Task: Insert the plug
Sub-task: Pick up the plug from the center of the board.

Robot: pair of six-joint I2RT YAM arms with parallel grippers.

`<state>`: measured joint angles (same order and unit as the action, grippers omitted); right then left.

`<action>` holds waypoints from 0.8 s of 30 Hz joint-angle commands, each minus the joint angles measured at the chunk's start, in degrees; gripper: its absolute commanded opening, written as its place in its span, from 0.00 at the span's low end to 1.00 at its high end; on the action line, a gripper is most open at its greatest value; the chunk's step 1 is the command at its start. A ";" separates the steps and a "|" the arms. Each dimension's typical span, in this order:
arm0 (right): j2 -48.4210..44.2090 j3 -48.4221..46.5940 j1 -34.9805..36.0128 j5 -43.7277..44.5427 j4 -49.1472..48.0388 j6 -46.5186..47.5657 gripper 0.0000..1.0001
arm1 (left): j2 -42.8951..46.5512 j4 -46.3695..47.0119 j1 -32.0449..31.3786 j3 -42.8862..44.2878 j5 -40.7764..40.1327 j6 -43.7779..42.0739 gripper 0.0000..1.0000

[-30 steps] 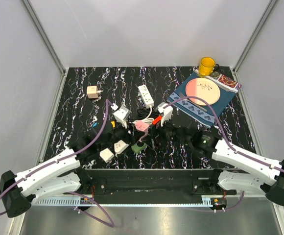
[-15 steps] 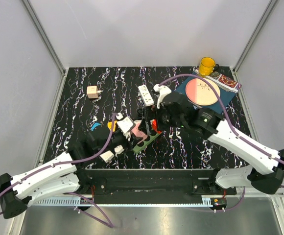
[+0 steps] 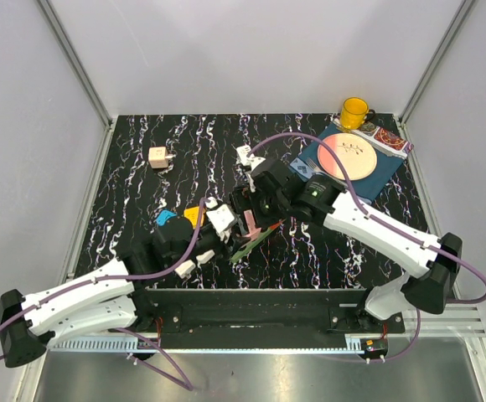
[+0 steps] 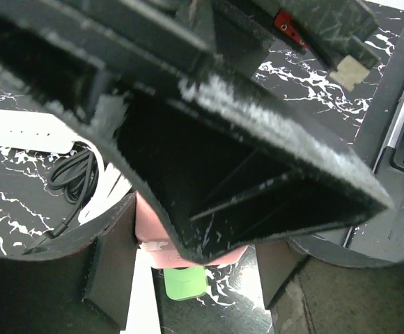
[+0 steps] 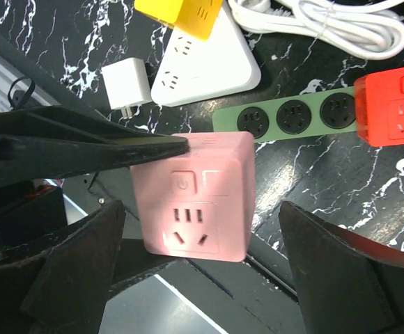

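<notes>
A pink socket cube (image 5: 195, 202) (image 3: 249, 223) hangs in the air above the table's near edge, socket face toward the right wrist camera. My left gripper (image 4: 196, 250) (image 3: 216, 233) is shut on it, one finger (image 5: 83, 149) lying along its upper left corner. Around the cube stands my right gripper (image 5: 200, 209) (image 3: 250, 203), wide open, touching nothing and holding nothing. A small white plug adapter (image 5: 127, 83) lies on the table beyond the cube. Several other plug adapters lie about, and I cannot tell which is the task's plug.
A green power strip (image 5: 292, 115) with a red socket block (image 5: 390, 111) lies under the cube, near a white triangular socket (image 5: 205, 66), a yellow cube (image 5: 177, 14) and a coiled white cable (image 5: 327, 21). A beige adapter (image 3: 157, 157), plate (image 3: 348, 155) and yellow mug (image 3: 354, 110) sit further back.
My right arm has turned and now straddles the pink cube with jaws spread wide. My left arm has barely moved.
</notes>
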<state>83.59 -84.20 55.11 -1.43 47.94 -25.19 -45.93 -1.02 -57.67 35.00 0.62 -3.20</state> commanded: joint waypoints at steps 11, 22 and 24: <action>4.47 -0.08 -0.27 -1.12 1.01 2.60 0.87 | -1.35 6.20 -1.04 2.09 -3.87 1.53 0.03; 6.32 0.79 -0.27 0.72 2.07 4.01 0.35 | 0.40 5.68 -1.13 0.42 -6.77 2.94 0.26; 6.23 1.23 -0.70 0.99 1.89 4.18 0.16 | 0.58 5.06 -1.13 0.33 -7.39 4.77 0.44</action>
<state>89.12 -84.18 55.11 -4.01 47.35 -22.20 -48.05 -2.04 -58.78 34.96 -2.46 -0.80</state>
